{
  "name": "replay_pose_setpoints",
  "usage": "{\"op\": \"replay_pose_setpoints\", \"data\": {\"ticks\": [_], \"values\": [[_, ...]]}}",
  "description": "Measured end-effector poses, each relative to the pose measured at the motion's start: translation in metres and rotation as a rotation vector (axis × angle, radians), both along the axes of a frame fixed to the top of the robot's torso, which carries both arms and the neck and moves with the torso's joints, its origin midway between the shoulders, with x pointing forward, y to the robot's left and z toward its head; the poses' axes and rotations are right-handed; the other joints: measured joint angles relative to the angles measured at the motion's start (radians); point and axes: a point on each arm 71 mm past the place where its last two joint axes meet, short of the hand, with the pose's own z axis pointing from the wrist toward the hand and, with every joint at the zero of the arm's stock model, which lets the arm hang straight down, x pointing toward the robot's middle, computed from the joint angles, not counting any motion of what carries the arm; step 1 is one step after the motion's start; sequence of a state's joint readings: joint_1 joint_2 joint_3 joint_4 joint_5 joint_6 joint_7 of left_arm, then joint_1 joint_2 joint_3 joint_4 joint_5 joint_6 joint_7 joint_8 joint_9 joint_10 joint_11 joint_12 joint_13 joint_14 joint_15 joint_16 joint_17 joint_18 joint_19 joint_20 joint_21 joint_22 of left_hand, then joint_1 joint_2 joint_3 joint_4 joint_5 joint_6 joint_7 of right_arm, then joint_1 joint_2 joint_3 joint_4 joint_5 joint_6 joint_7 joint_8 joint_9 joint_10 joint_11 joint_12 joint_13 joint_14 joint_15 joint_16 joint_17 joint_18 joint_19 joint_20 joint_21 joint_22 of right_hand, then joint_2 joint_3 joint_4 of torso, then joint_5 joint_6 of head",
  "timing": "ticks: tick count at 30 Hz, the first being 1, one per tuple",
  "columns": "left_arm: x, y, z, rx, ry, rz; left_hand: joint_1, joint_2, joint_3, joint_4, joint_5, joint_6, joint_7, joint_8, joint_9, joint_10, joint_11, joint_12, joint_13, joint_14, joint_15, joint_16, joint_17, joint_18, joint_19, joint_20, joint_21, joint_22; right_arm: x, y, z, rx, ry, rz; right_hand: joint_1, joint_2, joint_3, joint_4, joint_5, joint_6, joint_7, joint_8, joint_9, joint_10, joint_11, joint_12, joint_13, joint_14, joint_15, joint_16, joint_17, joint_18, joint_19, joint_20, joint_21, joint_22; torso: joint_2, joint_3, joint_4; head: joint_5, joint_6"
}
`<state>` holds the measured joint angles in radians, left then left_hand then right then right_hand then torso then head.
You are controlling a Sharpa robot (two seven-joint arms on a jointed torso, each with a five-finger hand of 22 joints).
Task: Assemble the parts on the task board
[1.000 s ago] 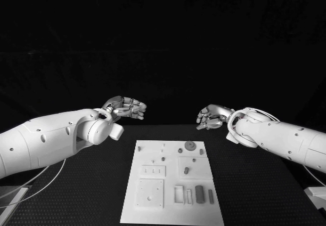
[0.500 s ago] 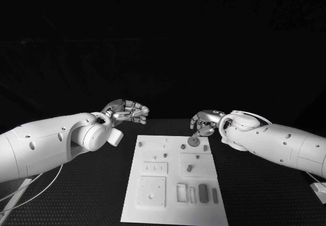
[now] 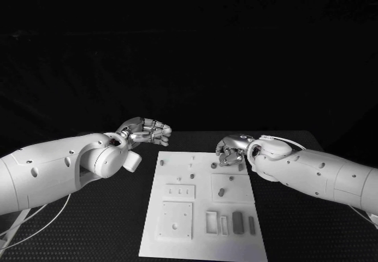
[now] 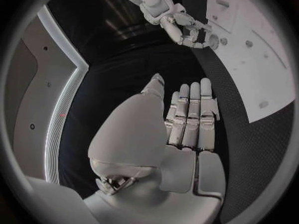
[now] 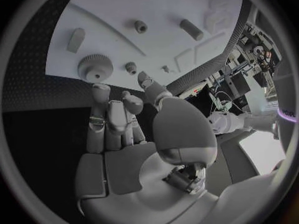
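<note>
I see the right robot hand (image 3: 229, 151) empty, fingers partly curled, over the task board's (image 3: 201, 240) upper right corner near the gear (image 5: 94, 67). The left robot hand (image 3: 146, 131), curled and empty, hovers over the desk (image 3: 118, 218) at centre left.

The task board (image 3: 201, 240) lies in the middle of the bench (image 3: 299, 229). The left robot hand (image 3: 146, 132) is beside its far left corner, the right robot hand (image 3: 230, 150) over its far right corner.
</note>
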<state>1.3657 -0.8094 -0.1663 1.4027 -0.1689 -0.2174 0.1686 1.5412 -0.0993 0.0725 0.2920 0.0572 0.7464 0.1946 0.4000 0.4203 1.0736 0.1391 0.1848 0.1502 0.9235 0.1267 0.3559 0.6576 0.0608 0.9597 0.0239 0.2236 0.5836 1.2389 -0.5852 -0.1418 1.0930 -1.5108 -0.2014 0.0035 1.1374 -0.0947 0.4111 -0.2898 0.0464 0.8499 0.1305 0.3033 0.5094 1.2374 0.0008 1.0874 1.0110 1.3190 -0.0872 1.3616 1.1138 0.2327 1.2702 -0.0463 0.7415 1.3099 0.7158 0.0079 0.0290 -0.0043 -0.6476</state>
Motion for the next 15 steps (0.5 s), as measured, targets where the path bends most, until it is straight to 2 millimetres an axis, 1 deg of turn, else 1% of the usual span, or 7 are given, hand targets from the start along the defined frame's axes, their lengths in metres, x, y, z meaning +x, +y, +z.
{"op": "replay_pose_setpoints", "data": {"ticks": [2, 4, 5, 8, 9, 12, 15], "values": [[-0.0002, -0.0003, 0.0001, -0.001, 0.000, -0.001, 0.000, 0.000, 0.000, 0.000, 0.000, 0.000, 0.000, 0.000, 0.000, 0.000, 0.000, 0.000, 0.000, 0.000, 0.000, 0.000, 0.001, -0.001, 0.000, 0.000, 0.000, 0.000, 0.0006, -0.0001, -0.0021, -0.005, -0.002, -0.006, -0.001, 0.001, 0.004, -0.002, 0.000, 0.000, 0.003, -0.005, -0.003, -0.005, -0.005, 0.024, 0.029, 0.009, 0.002, 0.013, 0.018, -0.002, -0.002, -0.002, 0.022, 0.000, 0.007, 0.0003, 0.0012, 0.000, 0.001], [-0.0010, -0.0011, 0.0001, -0.002, 0.001, -0.004, 0.000, 0.000, 0.000, 0.000, 0.000, 0.000, 0.000, 0.000, 0.000, 0.000, 0.000, 0.000, 0.000, 0.000, 0.000, 0.000, 0.001, -0.002, 0.000, 0.000, 0.000, 0.000, 0.0011, -0.0002, -0.0030, -0.010, -0.005, -0.010, -0.003, 0.000, 0.012, -0.001, 0.000, -0.005, 0.008, -0.010, -0.006, -0.014, -0.002, 0.037, 0.047, 0.012, 0.005, 0.016, 0.028, -0.002, -0.010, -0.002, 0.035, 0.000, 0.013, 0.0004, 0.0030, 0.001, 0.000], [-0.0013, -0.0015, 0.0002, -0.002, 0.001, -0.005, 0.000, 0.000, 0.000, 0.000, 0.000, 0.000, 0.000, 0.000, 0.000, 0.000, 0.000, 0.000, 0.000, 0.000, 0.000, 0.000, 0.001, -0.002, 0.000, 0.000, 0.000, 0.000, 0.0013, -0.0004, -0.0032, -0.011, -0.005, -0.011, -0.006, -0.004, 0.012, -0.001, 0.000, -0.005, 0.008, -0.010, -0.006, -0.019, 0.003, 0.040, 0.052, 0.013, 0.005, 0.021, 0.031, -0.002, -0.013, -0.002, 0.039, 0.000, 0.016, 0.0004, 0.0037, 0.001, 0.000], [-0.0021, -0.0024, 0.0002, -0.003, 0.002, -0.009, 0.000, 0.000, 0.000, 0.000, 0.000, 0.000, 0.000, 0.000, 0.000, 0.000, 0.000, 0.000, 0.000, 0.000, 0.000, -0.004, 0.002, -0.006, 0.000, 0.000, 0.000, 0.000, 0.0014, -0.0007, -0.0037, -0.015, -0.007, -0.013, -0.011, 0.000, 0.012, -0.001, 0.000, -0.004, 0.008, -0.014, -0.007, -0.020, 0.003, 0.052, 0.069, 0.014, 0.007, 0.028, 0.040, -0.003, -0.015, -0.004, 0.049, 0.000, 0.023, 0.0003, 0.0071, 0.001, 0.000], [-0.0021, -0.0024, 0.0002, -0.003, 0.002, -0.009, 0.000, 0.000, 0.000, 0.000, 0.000, 0.000, 0.000, 0.000, 0.000, 0.000, 0.000, 0.000, 0.001, 0.000, 0.000, -0.004, 0.002, -0.007, 0.000, 0.000, 0.000, 0.000, 0.0012, -0.0006, -0.0039, -0.015, -0.008, -0.013, -0.011, 0.000, 0.016, -0.001, 0.000, -0.005, 0.008, -0.014, -0.007, -0.025, 0.009, 0.057, 0.074, 0.018, 0.007, 0.028, 0.043, -0.009, -0.015, -0.004, 0.052, 0.000, 0.025, 0.0001, 0.0082, 0.002, 0.000], [-0.0012, -0.0009, 0.0001, -0.002, 0.002, -0.005, 0.000, 0.000, 0.000, 0.000, 0.000, 0.000, 0.000, 0.000, 0.000, 0.000, 0.000, 0.000, 0.001, 0.000, 0.000, -0.004, 0.002, -0.005, 0.000, 0.000, 0.000, 0.000, 0.0007, 0.0014, -0.0048, -0.016, -0.008, -0.010, -0.011, 0.000, 0.017, -0.001, 0.000, -0.004, 0.008, -0.014, -0.007, -0.019, 0.021, 0.073, 0.094, 0.024, 0.007, 0.034, 0.053, -0.012, -0.015, -0.004, 0.060, 0.000, 0.032, -0.0003, 0.0107, 0.004, 0.001], [-0.0005, 0.0008, 0.0000, 0.000, 0.001, -0.001, 0.000, 0.000, -0.003, -0.003, 0.000, 0.000, 0.000, 0.000, 0.000, 0.000, 0.000, -0.004, 0.001, 0.000, 0.000, -0.004, 0.003, 0.002, 0.000, 0.000, 0.000, 0.000, 0.0003, 0.0038, -0.0060, -0.015, -0.008, -0.006, -0.015, 0.004, 0.023, -0.001, 0.000, -0.004, 0.008, -0.014, -0.007, -0.017, 0.023, 0.082, 0.106, 0.024, 0.007, 0.039, 0.060, -0.013, -0.015, -0.004, 0.066, 0.000, 0.036, -0.0005, 0.0124, 0.005, 0.003]]}}
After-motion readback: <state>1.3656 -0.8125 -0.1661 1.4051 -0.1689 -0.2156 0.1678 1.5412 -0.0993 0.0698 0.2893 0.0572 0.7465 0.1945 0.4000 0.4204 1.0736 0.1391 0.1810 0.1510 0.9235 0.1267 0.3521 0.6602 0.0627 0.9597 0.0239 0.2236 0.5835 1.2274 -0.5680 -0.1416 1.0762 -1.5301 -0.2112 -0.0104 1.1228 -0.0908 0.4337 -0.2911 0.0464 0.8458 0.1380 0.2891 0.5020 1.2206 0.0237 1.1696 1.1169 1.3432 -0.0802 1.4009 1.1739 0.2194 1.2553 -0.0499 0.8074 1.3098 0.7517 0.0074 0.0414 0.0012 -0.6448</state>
